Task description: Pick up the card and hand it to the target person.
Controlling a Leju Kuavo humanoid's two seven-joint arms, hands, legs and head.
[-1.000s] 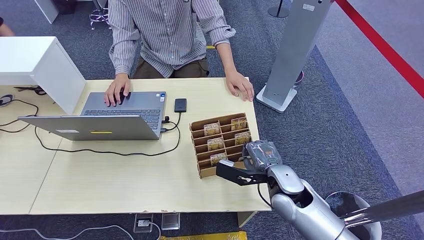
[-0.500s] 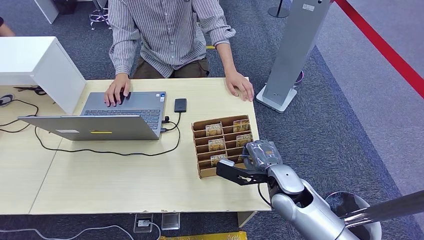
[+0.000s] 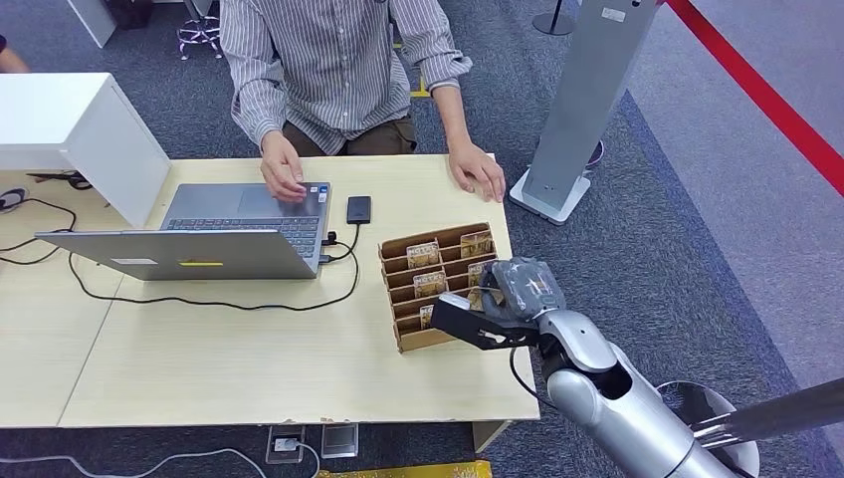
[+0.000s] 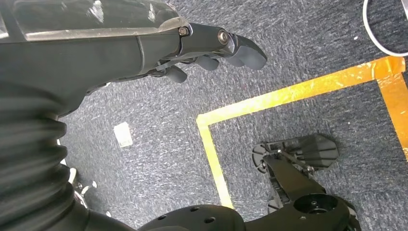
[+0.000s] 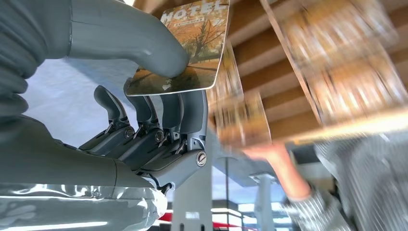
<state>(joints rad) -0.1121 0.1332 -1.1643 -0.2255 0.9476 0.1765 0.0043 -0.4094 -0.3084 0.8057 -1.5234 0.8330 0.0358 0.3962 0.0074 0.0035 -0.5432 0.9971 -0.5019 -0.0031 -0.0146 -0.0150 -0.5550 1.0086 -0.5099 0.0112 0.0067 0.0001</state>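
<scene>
My right hand [image 3: 498, 311] hovers over the near right corner of a cardboard card holder [image 3: 426, 341] on the table. Up close, its thumb and fingers pinch an orange "HOTEL" card [image 5: 185, 48], lifted out of the slots of the blurred holder [image 5: 288, 53] behind it. More cards stand in the rack. A person in a striped shirt [image 3: 338, 70] sits across the table with one hand [image 3: 478, 169] flat on the far edge. My left hand [image 4: 211, 45] hangs over the carpet with nothing in it.
An open laptop [image 3: 229, 234] with the person's other hand on it sits left of the holder, a black phone [image 3: 359, 209] and cables beside it. A white box [image 3: 70, 124] stands far left. A grey stand [image 3: 587, 100] rises beyond the table's right edge.
My right hand has risen and moved a little away from me with the card, now over the holder. The person's hand on the laptop has shifted toward the keyboard's right side.
</scene>
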